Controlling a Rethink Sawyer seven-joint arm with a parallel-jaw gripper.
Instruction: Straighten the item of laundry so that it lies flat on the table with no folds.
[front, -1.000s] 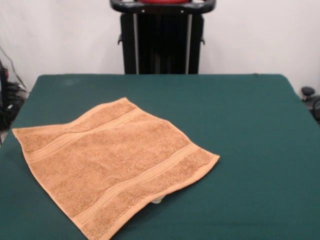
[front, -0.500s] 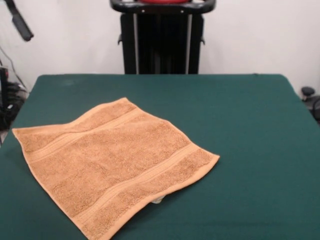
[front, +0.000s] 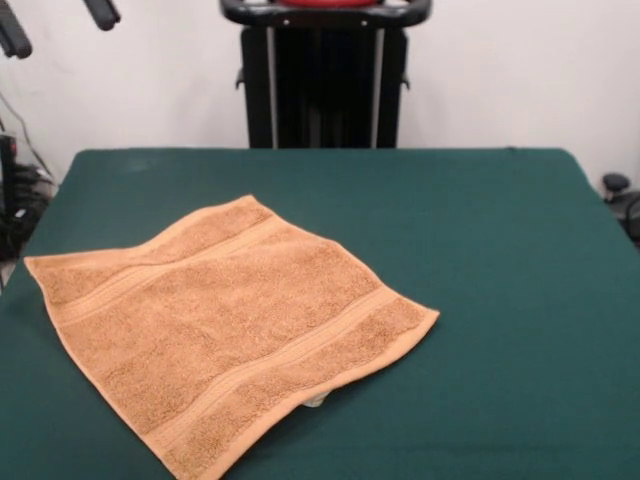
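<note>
The orange-tan towel (front: 225, 325) lies spread out on the front left part of the dark green table (front: 480, 260), turned like a diamond. Its two woven bands run straight across it and no fold shows. A small white tag (front: 315, 401) peeks out under its near right edge. My gripper (front: 55, 20) shows only as two black fingertips (front: 12, 32) at the top left corner, high above the table's far left edge and well clear of the towel. The fingertips stand far apart, so it is open and empty.
The robot's black pedestal (front: 325, 80) stands behind the table's far edge in the middle. Cables and dark gear (front: 15, 190) sit off the table's left side. A small dark object (front: 615, 183) sits off the right edge.
My gripper's fingertips have come into view at the top left corner: none a second ago, one half a second ago, two now. The towel has not moved.
</note>
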